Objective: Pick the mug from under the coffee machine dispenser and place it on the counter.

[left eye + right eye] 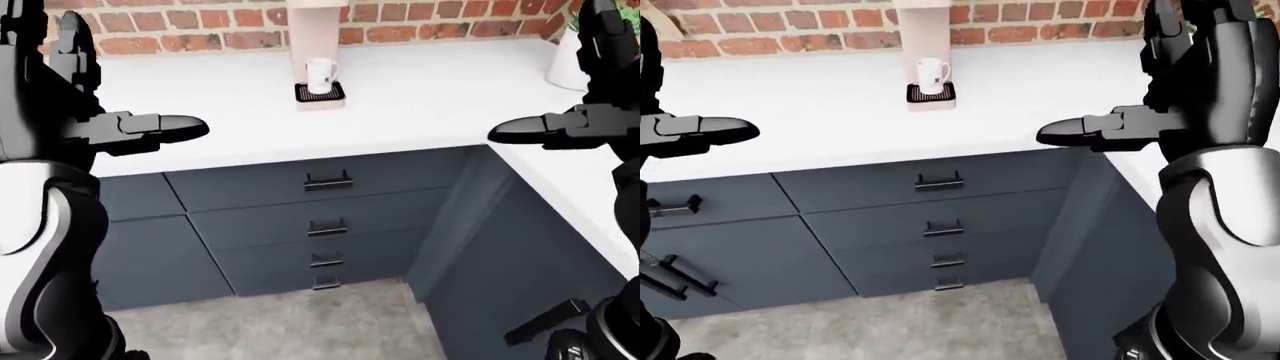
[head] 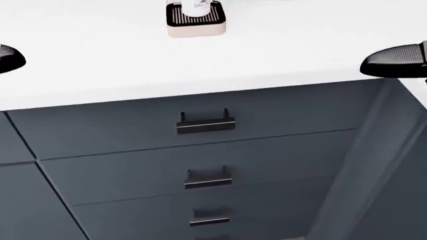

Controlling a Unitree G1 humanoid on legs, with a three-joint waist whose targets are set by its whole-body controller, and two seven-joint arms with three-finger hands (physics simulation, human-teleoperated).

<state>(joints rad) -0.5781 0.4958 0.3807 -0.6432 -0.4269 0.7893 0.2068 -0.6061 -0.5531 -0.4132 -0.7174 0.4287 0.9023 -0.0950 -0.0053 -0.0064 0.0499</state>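
Nothing is done yet: our white mug [image 1: 321, 74] sits on the coffee machine [image 1: 318, 45] drip tray, far off. Our left hand [image 1: 135, 127] and right hand [image 1: 560, 126] hold nothing; finger spread we cannot tell.

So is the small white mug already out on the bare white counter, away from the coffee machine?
No, the small white mug stands on the black drip grate under the pink coffee machine.

- Glossy black, segmented left hand [image 1: 140, 129] with a rounded, tapering fingertip.
- Matching black right hand [image 1: 1095, 129], its fingertip pad finely ribbed in the head view.
- Smooth white-grey forearm shell [image 1: 1225, 217] below the right hand, black joints.
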